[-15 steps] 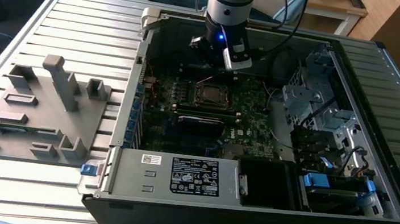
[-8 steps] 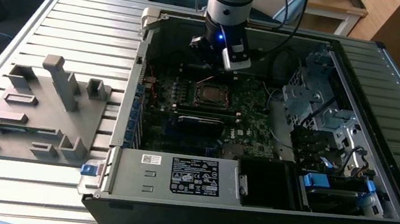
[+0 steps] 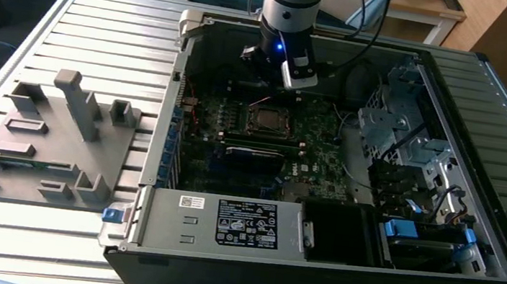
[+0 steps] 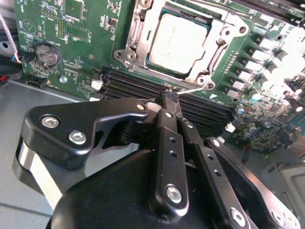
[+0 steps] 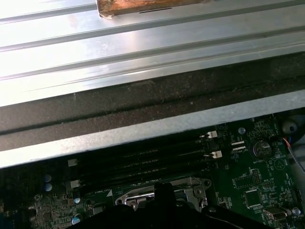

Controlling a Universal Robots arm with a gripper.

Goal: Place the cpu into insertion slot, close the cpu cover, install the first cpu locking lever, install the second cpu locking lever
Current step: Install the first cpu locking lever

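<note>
While apparently working the cpu locking lever (image 4: 200,88) step | cpu (image 4: 178,43) sitting under lowered cpu cover (image 4: 141,33) | gripper (image 4: 169,95) pinched together right at lever end | probably needing a careful hook-down push

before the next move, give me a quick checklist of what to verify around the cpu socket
1. cpu lying flat in the insertion slot: ok.
2. cpu cover down over the cpu's edges: ok.
3. claw shut, with its tip at the thin wire lever beside the cover: ok.
4. claw tip actually touching that lever: cannot tell.
5. Both locking levers latched: cannot tell.
</note>
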